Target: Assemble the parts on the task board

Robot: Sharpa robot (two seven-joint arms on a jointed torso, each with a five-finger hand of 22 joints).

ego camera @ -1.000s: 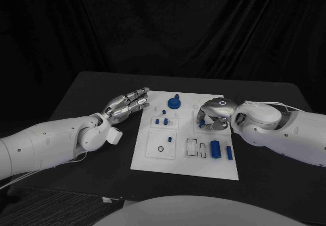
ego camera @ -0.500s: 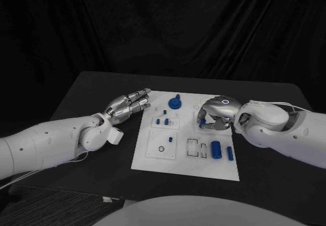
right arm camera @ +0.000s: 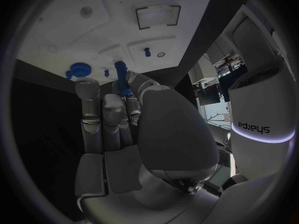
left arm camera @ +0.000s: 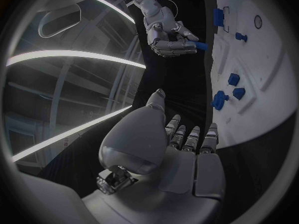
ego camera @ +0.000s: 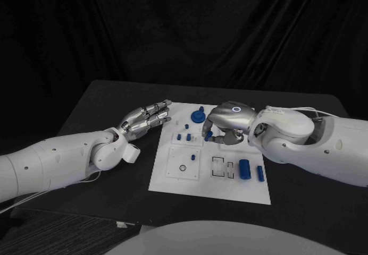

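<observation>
At centre left the left hand (ego camera: 144, 120) is held empty with fingers (ego camera: 159, 109) extended beside the task board (ego camera: 201, 183), while at its centre a blue part (ego camera: 208, 135) is pinched in the right hand (ego camera: 227, 123).

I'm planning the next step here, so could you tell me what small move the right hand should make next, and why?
Probably carry the part on toward its seat on the board and lower it gently. The right hand pinches a small blue part between its fingers and is above the middle of the board, not set down. Which seat it belongs in cannot be told. The left hand holds nothing, beside the board's edge.
</observation>
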